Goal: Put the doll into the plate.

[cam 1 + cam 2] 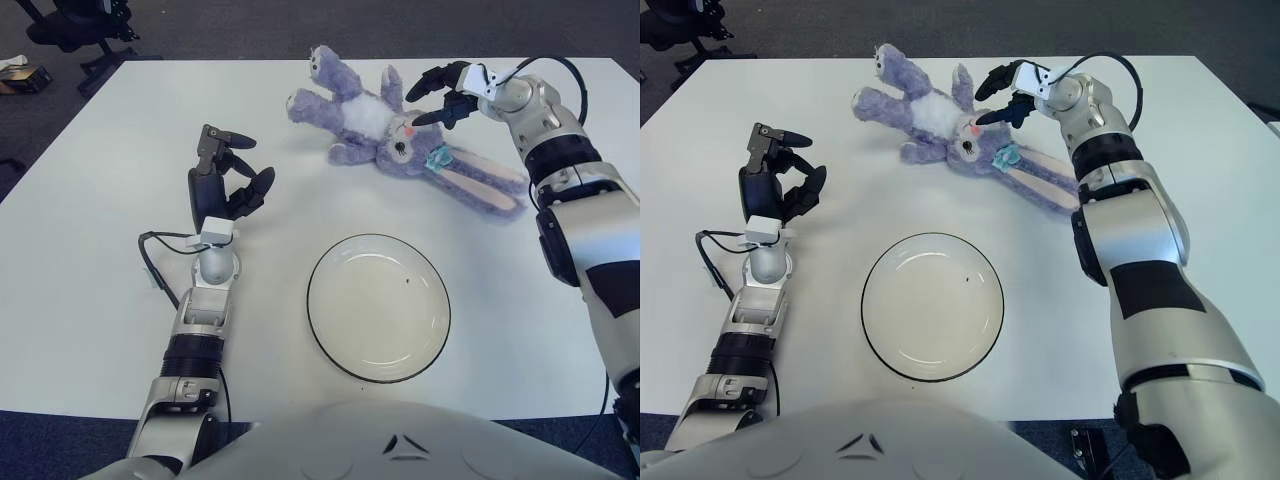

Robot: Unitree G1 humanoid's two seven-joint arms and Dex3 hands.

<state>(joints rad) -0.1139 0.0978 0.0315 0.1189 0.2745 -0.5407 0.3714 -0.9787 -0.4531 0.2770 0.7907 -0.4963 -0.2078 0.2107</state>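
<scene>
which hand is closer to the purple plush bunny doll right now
Right. The right hand is at the purple plush bunny doll, fingers spread just above its head, not gripping. The left hand is well off to the doll's left, nearly closed, over the white table.

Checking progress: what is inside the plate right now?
Nothing but a tiny dark speck; the plate is otherwise bare. The doll lies on the table beyond it, the right hand at its head.

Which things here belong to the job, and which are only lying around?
Job:
- doll, lying on the table beyond the plate
- plate, nothing in it
- right hand, fingers spread by the doll's head

Not part of it:
- left hand, nearly closed, idle, left of the doll
- office chair on the floor behind
</scene>
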